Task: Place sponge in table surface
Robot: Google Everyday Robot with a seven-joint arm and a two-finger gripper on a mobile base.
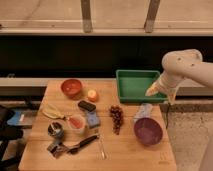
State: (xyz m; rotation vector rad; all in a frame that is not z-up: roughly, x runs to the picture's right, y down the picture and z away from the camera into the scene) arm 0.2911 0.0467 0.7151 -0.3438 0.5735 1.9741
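The blue sponge [92, 119] lies on the light-brown wooden table surface [130, 152], near its middle, between the pink cup [76, 122] and the dark grapes [116, 119]. A black oblong block [86, 105] lies just behind it. My white arm comes in from the right. My gripper [153, 91] hangs over the front right corner of the green bin [136, 84], well to the right of and behind the sponge. It is not touching the sponge.
An orange bowl [71, 87] and a round fruit [92, 95] sit at the back left. A banana [52, 113], a dark can [55, 129] and black utensils [82, 144] are at the front left. A purple bowl [148, 131] and a pale item [145, 111] sit at the right.
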